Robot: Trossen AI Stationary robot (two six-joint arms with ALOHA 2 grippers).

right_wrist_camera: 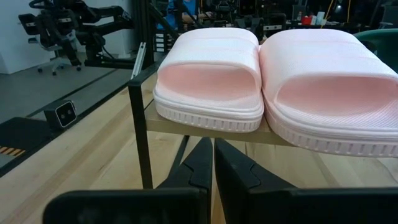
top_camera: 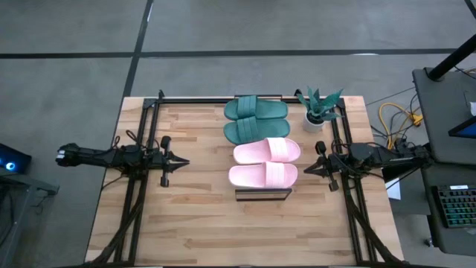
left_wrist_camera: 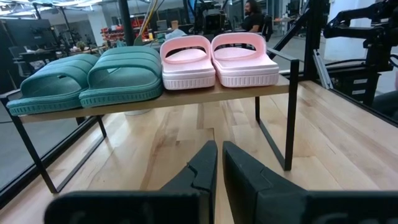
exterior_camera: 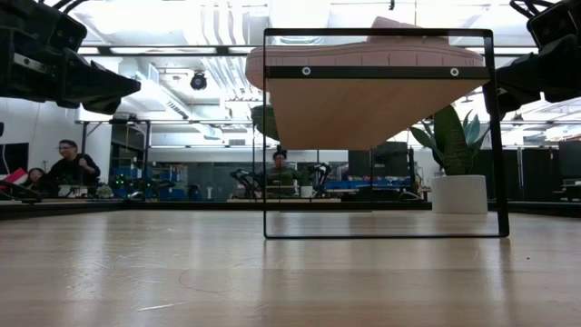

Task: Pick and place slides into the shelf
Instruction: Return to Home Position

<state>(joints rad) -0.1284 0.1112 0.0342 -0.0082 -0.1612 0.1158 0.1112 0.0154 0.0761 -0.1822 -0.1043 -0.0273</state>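
Note:
Four slides lie side by side, soles down, on the flat top of the wood-and-black-frame shelf [top_camera: 262, 194] in the middle of the table. The two teal slides [top_camera: 256, 109] [top_camera: 256, 131] are at its far end, the two pink slides [top_camera: 267, 151] [top_camera: 263, 176] at its near end. In the left wrist view the teal slides [left_wrist_camera: 87, 78] sit beside the pink slides [left_wrist_camera: 217, 56]. My left gripper [top_camera: 184, 161] is shut, left of the shelf, above the table. My right gripper [top_camera: 307, 170] is shut, right of the shelf, facing the pink slides [right_wrist_camera: 211, 74].
A potted plant [top_camera: 320, 112] stands at the far right of the table, just beyond my right arm. Black frame rails [top_camera: 141, 149] run along both table sides. Bare wood [top_camera: 223, 231] lies near of the shelf. People sit in the room behind [exterior_camera: 68, 163].

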